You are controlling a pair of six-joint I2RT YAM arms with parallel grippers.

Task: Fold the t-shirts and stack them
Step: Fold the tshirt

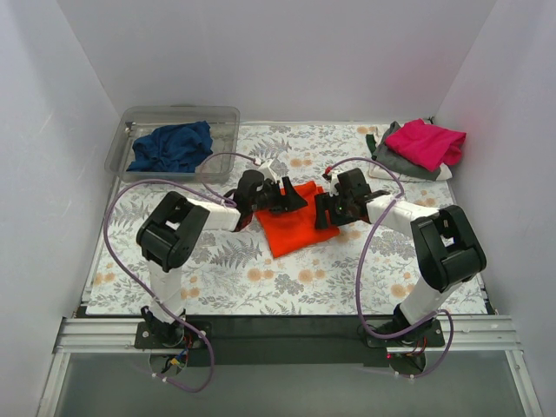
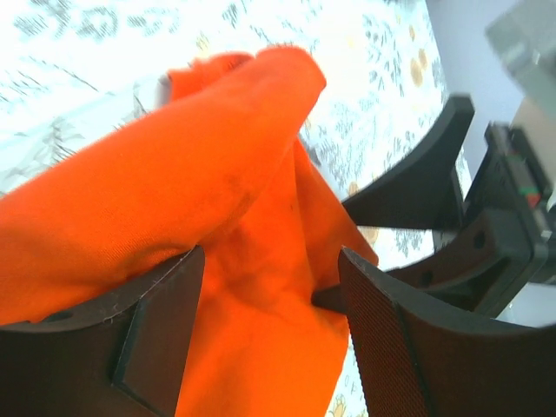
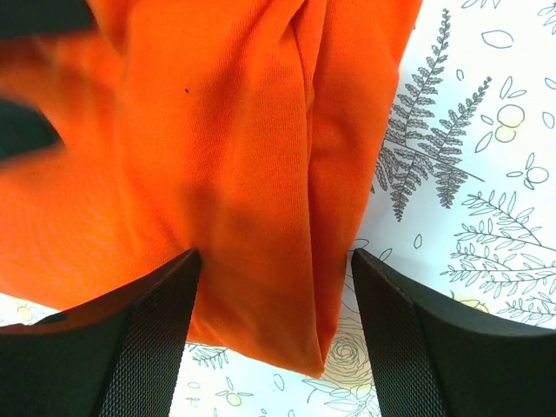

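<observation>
Floral bench (image 1: 226, 278): your left claw (image 1: 295, 201) and right claw (image 1: 323, 213) gape empty over the half-folded orange shirt (image 1: 291, 230); navy shirt (image 1: 171, 148) lies unfolded.

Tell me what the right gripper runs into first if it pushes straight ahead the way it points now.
The orange-red t-shirt: its folded edge lies straight ahead, between the open jaws of the right gripper. It is probably very close, though depth is unclear.
</observation>
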